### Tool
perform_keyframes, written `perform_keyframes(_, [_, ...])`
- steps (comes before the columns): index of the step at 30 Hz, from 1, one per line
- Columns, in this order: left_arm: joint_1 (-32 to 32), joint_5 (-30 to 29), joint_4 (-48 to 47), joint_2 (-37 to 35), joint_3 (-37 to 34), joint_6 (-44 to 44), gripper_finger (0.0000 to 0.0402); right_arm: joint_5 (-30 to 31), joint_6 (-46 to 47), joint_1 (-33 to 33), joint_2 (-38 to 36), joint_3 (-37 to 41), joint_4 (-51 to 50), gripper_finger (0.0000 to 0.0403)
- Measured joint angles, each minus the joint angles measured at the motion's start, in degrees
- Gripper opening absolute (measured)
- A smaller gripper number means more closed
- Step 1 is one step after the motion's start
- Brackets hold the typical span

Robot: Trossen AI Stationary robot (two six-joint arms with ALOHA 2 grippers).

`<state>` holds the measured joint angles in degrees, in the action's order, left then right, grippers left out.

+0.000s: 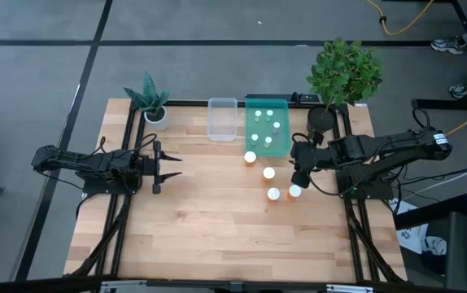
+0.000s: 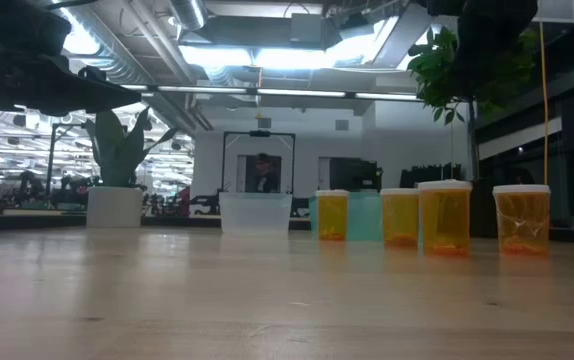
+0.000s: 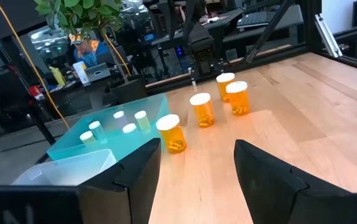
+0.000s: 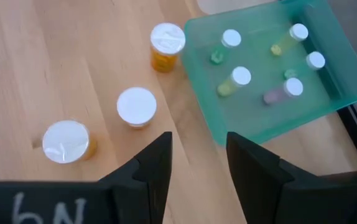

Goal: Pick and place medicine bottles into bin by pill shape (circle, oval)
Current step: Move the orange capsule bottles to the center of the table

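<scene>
the teal bin (image 1: 267, 147) sits at the far middle of the table with five small pale bottles (image 4: 241, 76) already inside, which suggests one pill shape is sorted; the clear bin (image 1: 222, 119) just beside it holds nothing i can see, so it is probably meant for the other shape. four orange bottles (image 1: 268, 173) with white caps stand upright on the bare wood in a loose diagonal line running from the teal bin's near corner toward the right arm, close enough for that arm to reach without stretching.

the right gripper (image 1: 298, 177) hovers above the table next to the nearest orange bottle (image 1: 295, 191); in its wrist view the fingers (image 4: 157, 163) stand apart with only wood between them, grasping nothing. it looks poised to come down on one of the orange bottles, though which one i cannot say.

the left gripper (image 1: 168, 167) waits well away on the left side of the table, aimed across the wood toward the bins, its fingers (image 3: 142, 171) spread and empty.

the only writing i can make out is white lettering on the right wrist's housing, looking like "6n"; the bottles show no label that can be read at this distance
</scene>
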<state>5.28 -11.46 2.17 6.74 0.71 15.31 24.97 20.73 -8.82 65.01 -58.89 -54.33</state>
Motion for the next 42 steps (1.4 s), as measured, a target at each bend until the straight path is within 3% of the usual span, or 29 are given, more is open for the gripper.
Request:
perform_keyframes(3, [0.0, 0.0, 1.0, 0.0, 0.0, -5.2, 0.0195, -0.8, 0.1, 0.0, 0.0, 0.0, -0.2, 0.0154])
perform_keyframes(9, [0.0, 0.3, 6.0, 0.0, 0.0, -25.2, 0.0195, -1.0, 1.4, 0.0, 0.0, 0.0, -0.3, 0.0154])
perform_keyframes(17, [0.0, -8.2, 9.1, 0.0, 0.0, -23.9, 0.0195, -1.0, 4.3, 0.0, 0.0, 0.0, -0.3, 0.0154])
perform_keyframes(34, [0.0, -10.4, 10.1, 0.0, 0.0, -19.7, 0.0195, -0.7, 4.9, 0.0, 0.0, 0.0, 0.6, 0.0154])
perform_keyframes(42, [0.0, -10.4, 10.0, 0.0, 0.0, -19.7, 0.0195, -11.9, 13.7, -1.0, 0.0, 0.0, -5.1, 0.0154])
